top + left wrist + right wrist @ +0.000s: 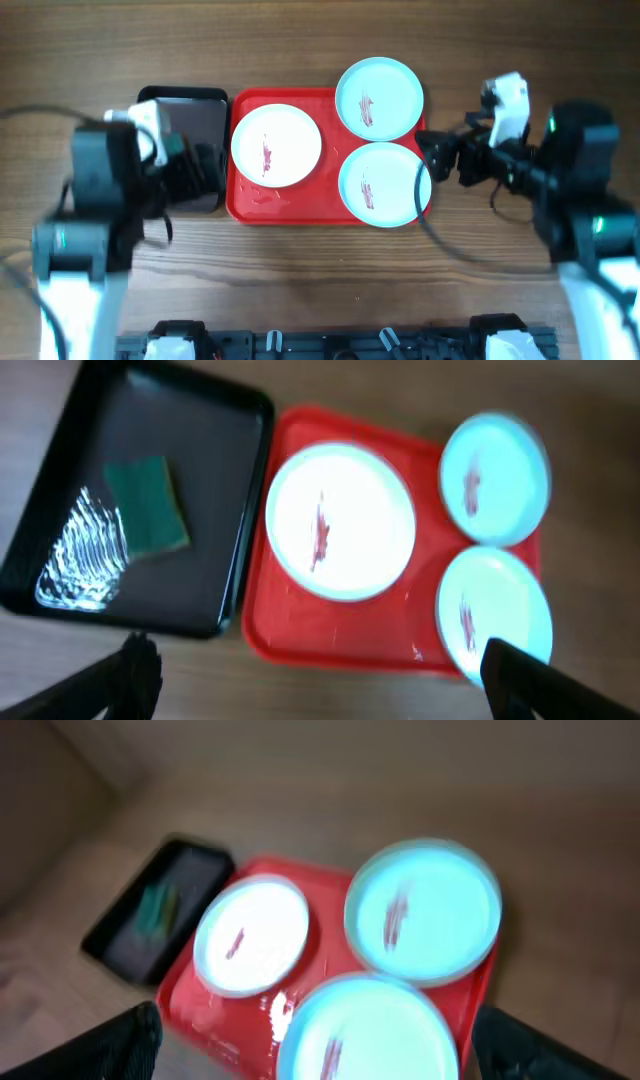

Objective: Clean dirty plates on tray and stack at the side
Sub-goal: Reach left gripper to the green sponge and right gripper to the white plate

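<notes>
Red tray sits mid-table, toward the far edge. It carries three plates, each with a reddish smear. White plate is on the tray's left half. One turquoise plate is at the tray's far right corner and overhangs the far rim. The second turquoise plate is at the near right corner, close beside the first; contact between them cannot be judged. Black tray lies just beside the red tray on the side toward the left edge of the table. It holds a green sponge. Left gripper is above the black tray, fingers spread wide, holding nothing. Right gripper is at the red tray's right rim, next to the two turquoise plates. The wrist view shows its fingers wide apart and empty. No plates are off the tray.
</notes>
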